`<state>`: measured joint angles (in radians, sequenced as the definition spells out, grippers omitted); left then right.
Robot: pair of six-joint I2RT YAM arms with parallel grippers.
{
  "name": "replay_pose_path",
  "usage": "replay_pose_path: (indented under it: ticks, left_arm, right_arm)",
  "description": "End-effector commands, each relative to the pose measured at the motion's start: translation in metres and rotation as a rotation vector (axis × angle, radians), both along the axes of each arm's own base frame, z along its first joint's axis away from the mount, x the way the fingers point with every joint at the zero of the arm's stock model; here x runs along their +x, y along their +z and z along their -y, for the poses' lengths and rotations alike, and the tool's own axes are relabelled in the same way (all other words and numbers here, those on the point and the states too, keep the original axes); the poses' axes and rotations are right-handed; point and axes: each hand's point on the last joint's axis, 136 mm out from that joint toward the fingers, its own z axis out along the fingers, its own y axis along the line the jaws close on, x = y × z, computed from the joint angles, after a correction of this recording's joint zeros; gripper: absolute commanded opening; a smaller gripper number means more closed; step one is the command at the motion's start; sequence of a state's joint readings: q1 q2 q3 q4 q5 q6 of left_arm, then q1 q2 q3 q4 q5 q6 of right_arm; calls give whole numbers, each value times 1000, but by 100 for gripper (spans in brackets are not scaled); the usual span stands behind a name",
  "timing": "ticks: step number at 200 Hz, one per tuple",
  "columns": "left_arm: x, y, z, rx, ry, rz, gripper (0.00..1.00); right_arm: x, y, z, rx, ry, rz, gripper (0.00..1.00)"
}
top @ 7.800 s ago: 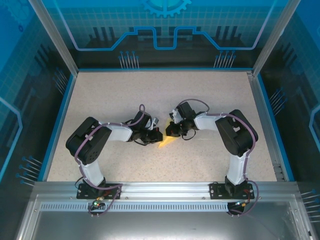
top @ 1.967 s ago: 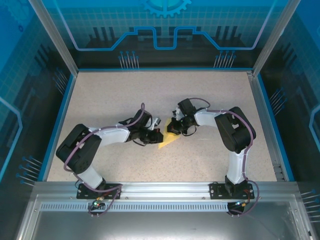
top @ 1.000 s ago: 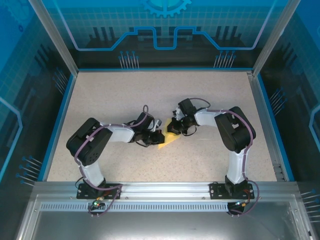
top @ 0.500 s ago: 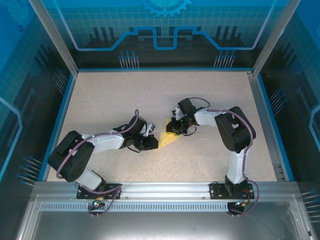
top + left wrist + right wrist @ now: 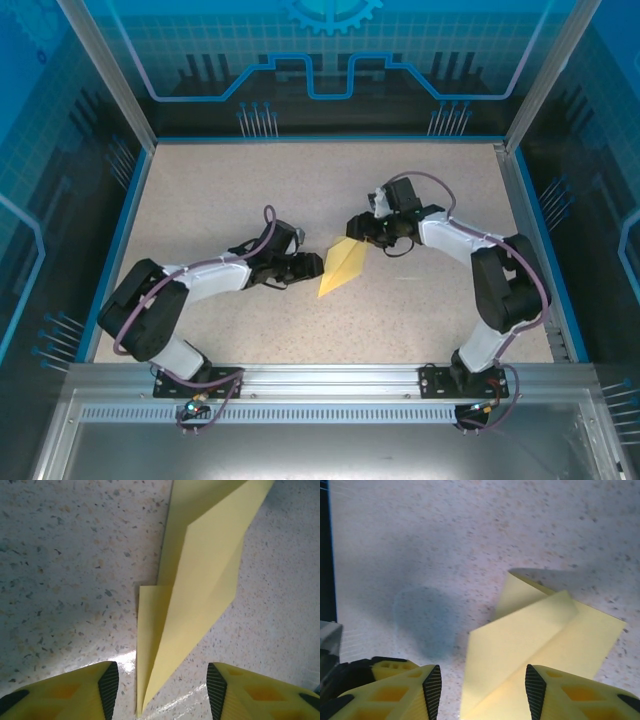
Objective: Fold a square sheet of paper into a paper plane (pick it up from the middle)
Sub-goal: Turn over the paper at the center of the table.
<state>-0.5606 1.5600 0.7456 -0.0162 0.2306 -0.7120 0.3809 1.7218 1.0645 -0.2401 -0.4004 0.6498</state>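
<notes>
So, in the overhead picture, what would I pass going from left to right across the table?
Left arm → left gripper → paper plane → right arm. The right arm's gripper sits level with the plane's far corner, so it comes just after the plane.

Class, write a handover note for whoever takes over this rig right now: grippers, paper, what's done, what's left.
Left gripper: open, the plane's narrow end between its fingers, not clamped.
Right gripper: open at the wide end, not clamped.
Plane: lies on the table between the arms.
Done: paper folded into a pointed dart with layered flaps.
Left: probably a crease check, then picking the plane up from the middle.
</notes>
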Motion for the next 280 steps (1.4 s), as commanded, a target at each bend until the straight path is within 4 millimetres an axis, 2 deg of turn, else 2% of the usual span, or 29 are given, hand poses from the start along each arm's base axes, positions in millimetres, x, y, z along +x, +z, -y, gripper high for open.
replay_pose_path:
  ticks: [1,33,68,100,115,142,170,196,224,242,280]
  left_arm:
    - [15,2,0,-18,56,0,56]
    - [17,0,-4,-29,75,-9,60]
    - [19,-1,-11,-37,102,-20,64]
    - [20,-2,-15,-52,124,-30,71]
    - [20,-3,-21,-68,149,-40,76]
    - [18,3,-27,-129,156,-52,81]
    - [18,16,-33,-230,150,-58,88]
    - [17,38,-29,-338,103,-39,98]
    - [17,73,-15,-463,30,8,98]
    - [18,87,-9,-516,7,20,98]
    - [20,110,2,-617,-39,50,98]
  right_arm:
    - [-8,-25,-3,-12,25,-63,51]
    - [-7,-37,-14,3,44,-98,45]
    - [-11,-45,-21,6,50,-116,45]
    - [-14,-48,-41,76,106,-129,43]
    - [-15,-44,-52,111,137,-110,38]
    - [-12,-38,-58,148,141,-74,16]
    - [-4,-15,-58,235,120,-14,9]
    - [0,24,-57,335,129,57,8]
    - [3,68,-58,441,159,103,8]
    - [3,89,-60,491,176,115,8]
    - [4,116,-66,564,202,131,9]
